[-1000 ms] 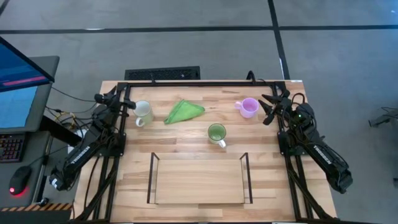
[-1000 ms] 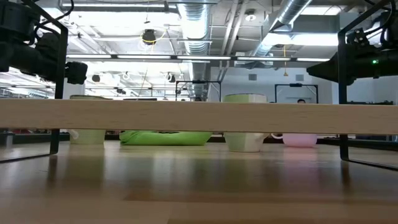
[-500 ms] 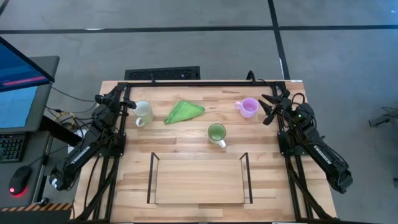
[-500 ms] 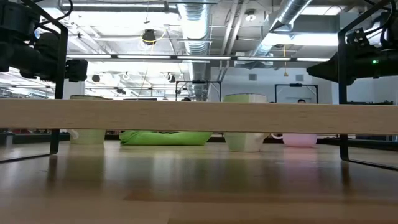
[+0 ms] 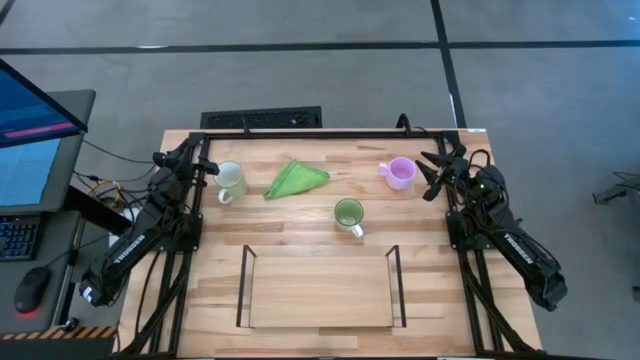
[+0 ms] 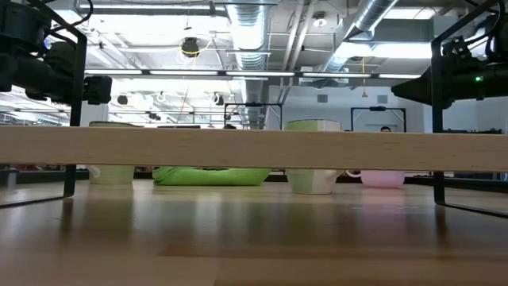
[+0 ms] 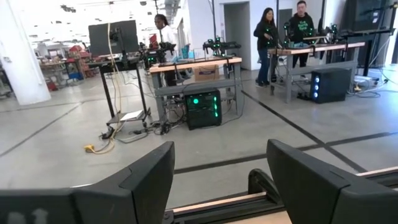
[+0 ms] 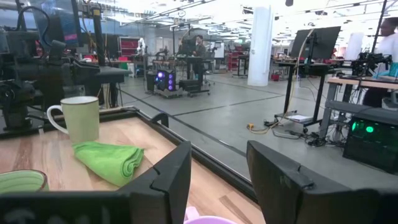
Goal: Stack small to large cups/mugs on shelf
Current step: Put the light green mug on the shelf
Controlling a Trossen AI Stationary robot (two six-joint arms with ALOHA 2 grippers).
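Three mugs stand upright on their bases on the wooden table. The white mug (image 5: pixel 231 180) is at the far left, the light purple mug (image 5: pixel 400 172) at the far right, and the green mug (image 5: pixel 349 214) near the middle. The shelf (image 5: pixel 320 290), with a wooden top and thin black side frames, stands at the near middle with nothing on it. My left gripper (image 5: pixel 209 166) is open, just left of the white mug. My right gripper (image 5: pixel 429 175) is open, just right of the purple mug, whose rim (image 8: pixel 211 219) shows between its fingers (image 8: pixel 168 180).
A crumpled green cloth (image 5: pixel 297 179) lies between the white and purple mugs at the far side. A black rail (image 5: pixel 320 133) runs along the table's far edge. People stand at benches in the room beyond, seen in the left wrist view (image 7: pixel 267 37).
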